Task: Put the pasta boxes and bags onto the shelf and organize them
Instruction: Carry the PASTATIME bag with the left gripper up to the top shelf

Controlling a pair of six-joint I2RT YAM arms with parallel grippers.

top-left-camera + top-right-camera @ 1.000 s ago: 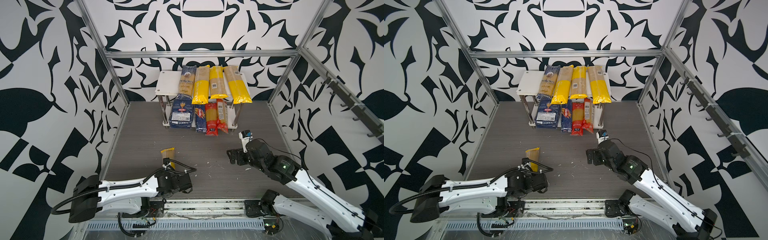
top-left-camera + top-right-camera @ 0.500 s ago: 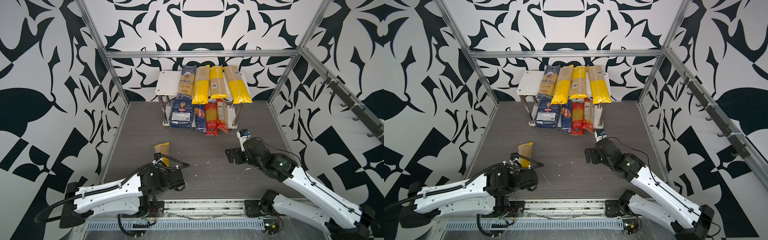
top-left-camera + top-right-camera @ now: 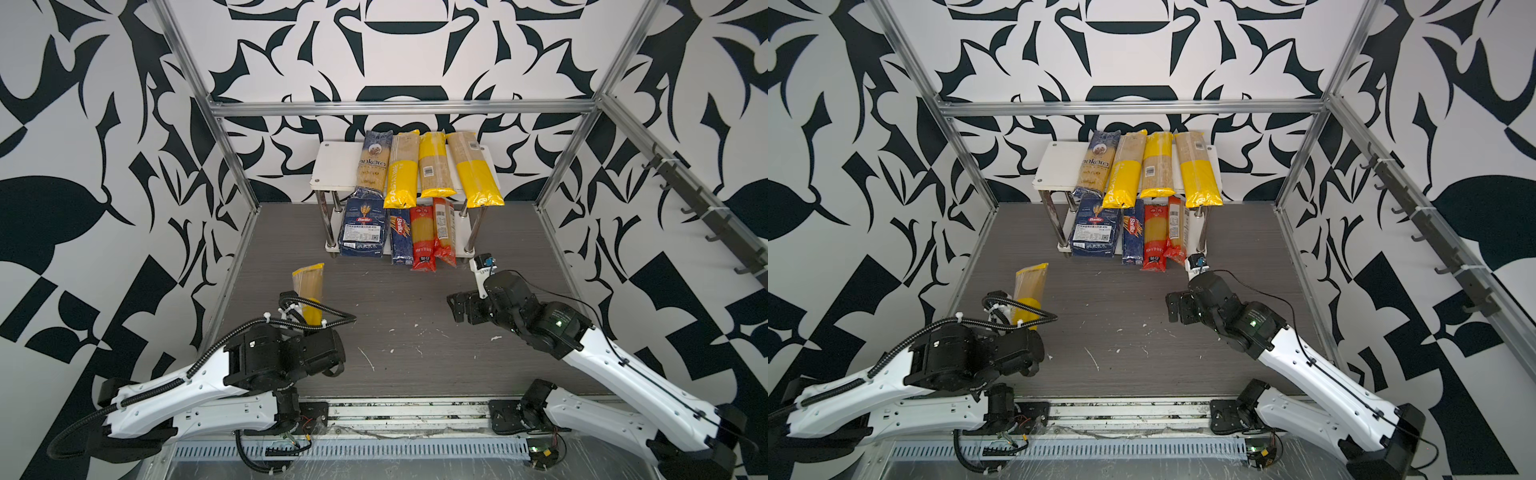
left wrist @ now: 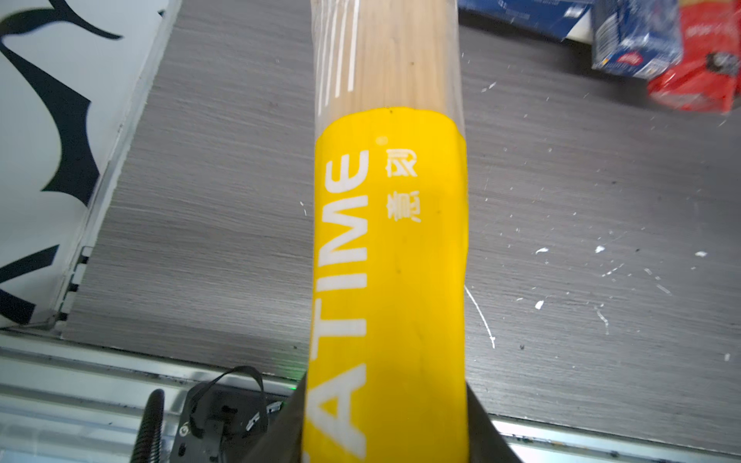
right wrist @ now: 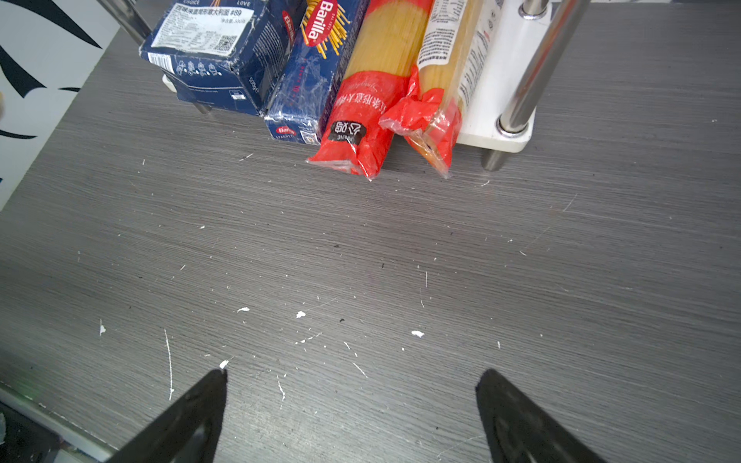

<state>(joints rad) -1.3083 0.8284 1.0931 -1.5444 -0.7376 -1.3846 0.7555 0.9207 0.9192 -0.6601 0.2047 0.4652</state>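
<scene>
Left arm: lying low from the near-left base, elbow folding, wrist pointing toward the back.
Left gripper: pressing its fingers against both sides of a yellow bag, gripping the yellow end.
Right arm: reaching forward from the near-right base, forearm sloping up to a bending wrist.
Right gripper: hovering over the counter, fingers spreading wide, gripping nothing.

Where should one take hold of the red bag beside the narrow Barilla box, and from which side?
Probably the red bag by its front end, from the front with the open right tool: that end juts past the shelf board, while the Barilla box crowds its side.
</scene>
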